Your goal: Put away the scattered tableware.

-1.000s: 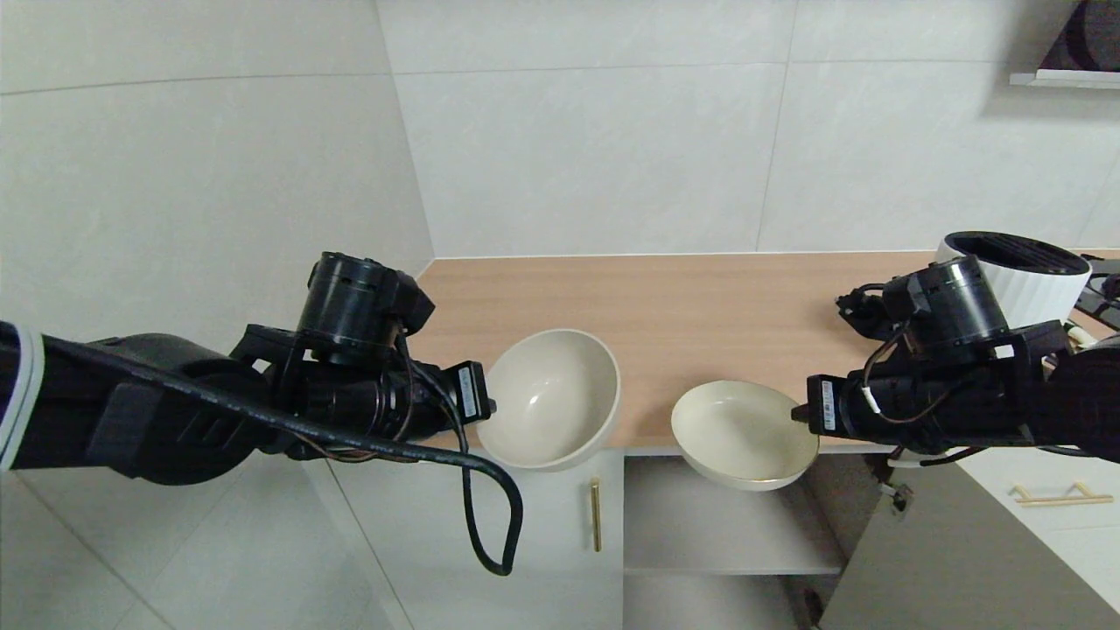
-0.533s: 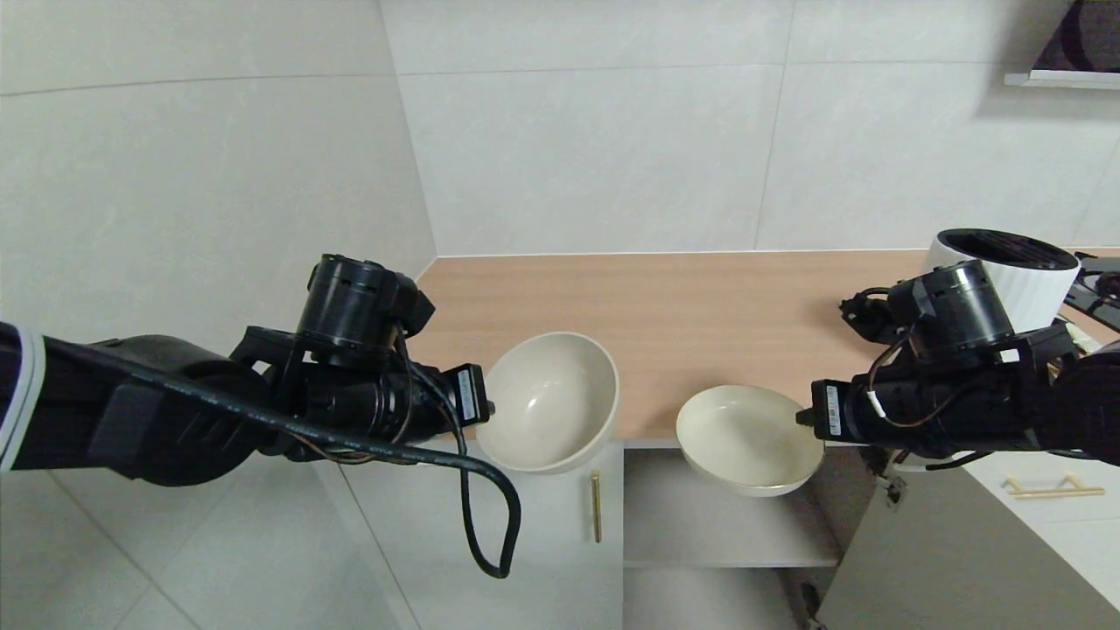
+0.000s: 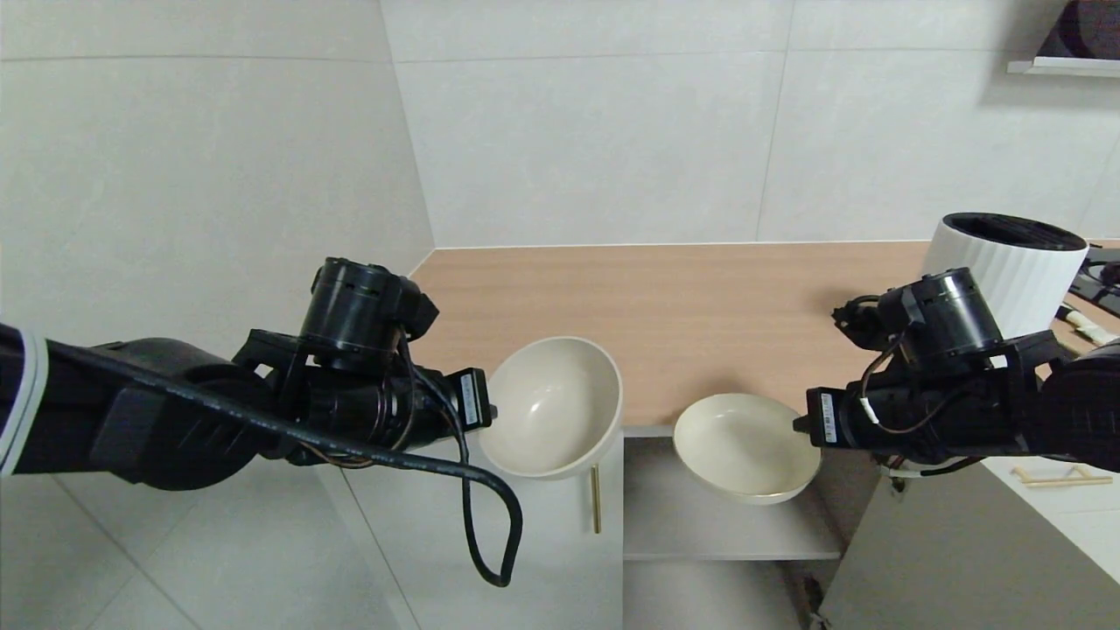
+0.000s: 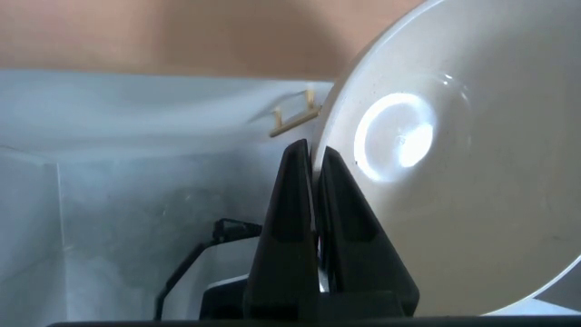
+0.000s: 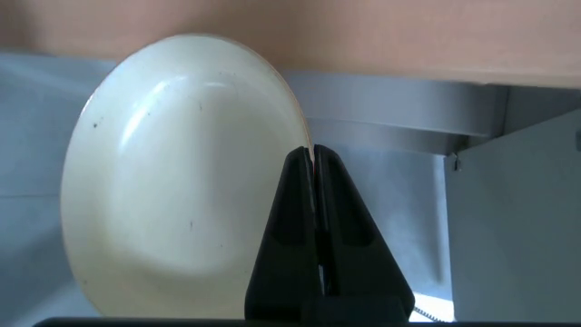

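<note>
Clamping deep bowl (image 3: 551,407) rim, left pincer (image 3: 490,409); shallow bowl (image 3: 744,446) rim, right pincer (image 3: 798,423).

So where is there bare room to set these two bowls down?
Wooden countertop: bare from the left wall to the white ribbed container. Open cabinet shelf below the shallow bowl: bare too. Crowded past the container, far right.

The left arm (image 3: 175,420) and the right arm (image 3: 1006,411) reach forward at about the same height, forearms near level and angled inward toward each other. The left pincer (image 3: 490,409) has its two fingers pressed together on the rim of a deep bowl (image 3: 551,407). The right pincer (image 3: 796,422) is pinched tight on the rim of a shallow bowl (image 3: 739,446).
</note>
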### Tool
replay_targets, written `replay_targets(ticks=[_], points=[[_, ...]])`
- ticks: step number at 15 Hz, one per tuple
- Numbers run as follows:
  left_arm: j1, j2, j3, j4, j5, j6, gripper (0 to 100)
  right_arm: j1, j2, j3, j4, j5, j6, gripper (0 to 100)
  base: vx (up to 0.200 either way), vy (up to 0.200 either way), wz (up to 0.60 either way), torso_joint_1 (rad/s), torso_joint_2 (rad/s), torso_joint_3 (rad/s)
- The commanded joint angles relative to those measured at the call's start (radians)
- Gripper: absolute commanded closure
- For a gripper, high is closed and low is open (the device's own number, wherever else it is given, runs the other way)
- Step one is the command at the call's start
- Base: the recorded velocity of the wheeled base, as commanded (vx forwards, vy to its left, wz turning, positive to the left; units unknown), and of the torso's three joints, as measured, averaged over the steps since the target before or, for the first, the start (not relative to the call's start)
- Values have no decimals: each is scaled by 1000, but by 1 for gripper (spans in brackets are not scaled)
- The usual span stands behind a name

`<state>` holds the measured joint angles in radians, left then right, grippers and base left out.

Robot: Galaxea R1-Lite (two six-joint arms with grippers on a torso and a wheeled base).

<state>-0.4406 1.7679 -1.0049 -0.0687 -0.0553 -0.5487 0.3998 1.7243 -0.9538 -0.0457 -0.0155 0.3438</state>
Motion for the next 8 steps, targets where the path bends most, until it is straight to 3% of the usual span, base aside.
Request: replay_targets(ticks=[1, 8], points=[[0, 7, -1, 0, 2, 0, 100, 1, 6, 0, 0, 0, 0, 100, 0, 0, 0, -198, 471, 271], [0, 8, 0, 0, 2, 0, 100, 10, 8, 21, -2, 3, -26, 100, 0, 0, 0, -206, 491, 281]])
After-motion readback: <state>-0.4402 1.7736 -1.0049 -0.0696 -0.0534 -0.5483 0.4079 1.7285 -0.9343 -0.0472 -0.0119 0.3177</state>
